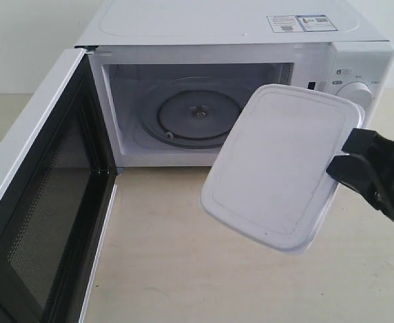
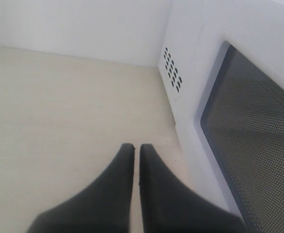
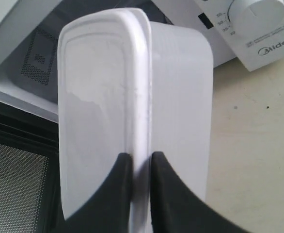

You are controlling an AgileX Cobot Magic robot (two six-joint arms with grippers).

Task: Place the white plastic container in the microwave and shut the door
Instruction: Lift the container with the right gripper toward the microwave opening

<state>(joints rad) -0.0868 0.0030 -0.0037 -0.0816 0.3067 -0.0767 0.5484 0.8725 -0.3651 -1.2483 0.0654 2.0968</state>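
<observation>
The container (image 1: 281,168) is held in the air, off the worktop (image 1: 156,262). It is tilted with its lid toward the exterior camera and sits at about 4 o'clock from the microwave (image 1: 237,27) cavity, outside it. The exterior view shows only black fingers meeting its rim at 3 o'clock. The right wrist view shows the box edge-on, with the right gripper (image 3: 138,162) jaws clenched on the lid's rim. Only the exterior view shows the glass turntable (image 1: 197,114) bare inside the cavity. It also shows the door (image 1: 35,202) swung wide open at 9 o'clock, its black mesh face showing. A knob (image 1: 353,94) at 3 o'clock is partly hidden behind the container's corner. Only the left wrist view shows the left gripper (image 2: 134,148). Its jaws are drawn together on nothing above bare worktop, near the door's dark window and the vent holes (image 2: 172,70) in the microwave's side.
</observation>
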